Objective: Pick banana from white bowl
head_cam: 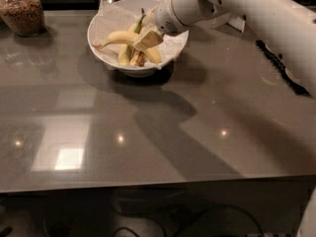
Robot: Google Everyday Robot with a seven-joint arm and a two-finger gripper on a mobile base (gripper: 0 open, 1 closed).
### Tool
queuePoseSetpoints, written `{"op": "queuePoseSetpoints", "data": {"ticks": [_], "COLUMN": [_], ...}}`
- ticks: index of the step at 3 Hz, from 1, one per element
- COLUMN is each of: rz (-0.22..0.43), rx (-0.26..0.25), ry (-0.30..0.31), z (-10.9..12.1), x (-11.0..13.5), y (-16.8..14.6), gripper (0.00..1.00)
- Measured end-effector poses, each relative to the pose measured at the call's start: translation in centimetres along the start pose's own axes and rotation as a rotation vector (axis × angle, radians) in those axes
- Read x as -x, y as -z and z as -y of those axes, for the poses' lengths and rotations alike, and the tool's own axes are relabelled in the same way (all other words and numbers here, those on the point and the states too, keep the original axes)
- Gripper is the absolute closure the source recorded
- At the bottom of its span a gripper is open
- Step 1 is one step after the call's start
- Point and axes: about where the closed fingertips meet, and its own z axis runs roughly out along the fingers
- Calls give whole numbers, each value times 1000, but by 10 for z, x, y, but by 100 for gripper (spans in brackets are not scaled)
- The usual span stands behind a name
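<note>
Showing gripper (147, 37) over banana (116, 37) in white bowl (140, 72) | curved, bright yel | grip unclear

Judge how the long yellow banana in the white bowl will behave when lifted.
The banana looks smooth-skinned and curved, so it may slip or pivot if held off-centre. It lies across shorter bananas in the white bowl, so lifting it could shift them. The gripper hangs over the bowl, just above the banana.
</note>
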Motion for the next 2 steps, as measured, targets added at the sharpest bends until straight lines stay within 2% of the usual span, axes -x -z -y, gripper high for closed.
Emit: {"op": "queuePoseSetpoints", "data": {"ticks": [1, 2], "rz": [-24, -55], "rx": [-21, -31], "ry": [3, -4], "z": [9, 17], "x": [-9, -21], "y": [-19, -39], "gripper": [44, 39]}}
